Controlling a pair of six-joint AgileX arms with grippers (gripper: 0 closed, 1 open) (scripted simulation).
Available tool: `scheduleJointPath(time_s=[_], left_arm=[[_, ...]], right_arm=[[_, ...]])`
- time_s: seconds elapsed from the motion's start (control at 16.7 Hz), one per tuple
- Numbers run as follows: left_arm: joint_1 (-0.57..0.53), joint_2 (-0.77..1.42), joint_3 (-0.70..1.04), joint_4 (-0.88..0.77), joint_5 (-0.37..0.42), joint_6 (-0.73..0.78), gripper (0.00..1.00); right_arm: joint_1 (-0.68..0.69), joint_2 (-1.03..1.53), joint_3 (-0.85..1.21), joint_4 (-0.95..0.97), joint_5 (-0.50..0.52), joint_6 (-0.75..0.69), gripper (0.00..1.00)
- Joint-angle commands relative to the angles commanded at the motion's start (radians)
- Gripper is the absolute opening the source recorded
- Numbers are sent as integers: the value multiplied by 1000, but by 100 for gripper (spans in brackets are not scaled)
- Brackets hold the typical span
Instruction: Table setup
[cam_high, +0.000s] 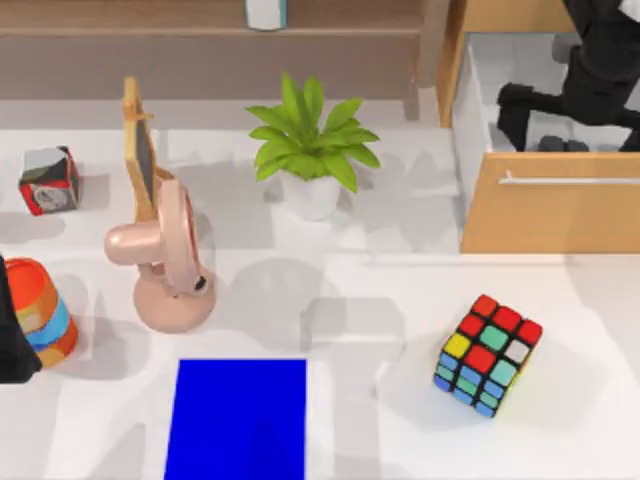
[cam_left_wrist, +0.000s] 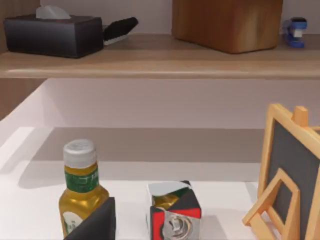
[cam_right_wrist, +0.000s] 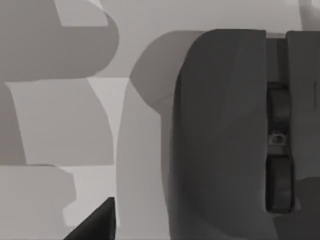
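A blue mat (cam_high: 236, 420) lies flat at the table's front, left of centre. To its right a Rubik's cube (cam_high: 488, 355) rests on the table. A pink desk fan (cam_high: 165, 262) stands behind the mat, with a small chalkboard easel (cam_high: 140, 150) (cam_left_wrist: 290, 182) behind it. At the back right, a dark mouse (cam_high: 528, 108) (cam_right_wrist: 225, 140) lies in the open wooden drawer (cam_high: 550, 205). My right arm (cam_high: 600, 70) hangs over that drawer, close above the mouse. My left arm (cam_high: 12, 335) is at the left edge, beside a striped cup (cam_high: 42, 310).
A potted plant (cam_high: 310, 150) stands at the back centre. A red, black and white cube clock (cam_high: 50, 180) (cam_left_wrist: 172, 215) sits at the back left beside a yellow bottle (cam_left_wrist: 80, 192). A shelf (cam_left_wrist: 160, 62) carries a tissue box (cam_left_wrist: 52, 32), a wooden box (cam_left_wrist: 227, 22) and a stapler (cam_left_wrist: 295, 25).
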Motion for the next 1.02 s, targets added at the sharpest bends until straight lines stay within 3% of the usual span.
scheduleJointPath(time_s=[0.9,1.02], left_arm=[[0,0,0,0,0,0,100],[0,0,0,0,0,0,100]], right_arm=[[0,36,-20,54,1,0,100],[0,36,-20,54,1,0,85]])
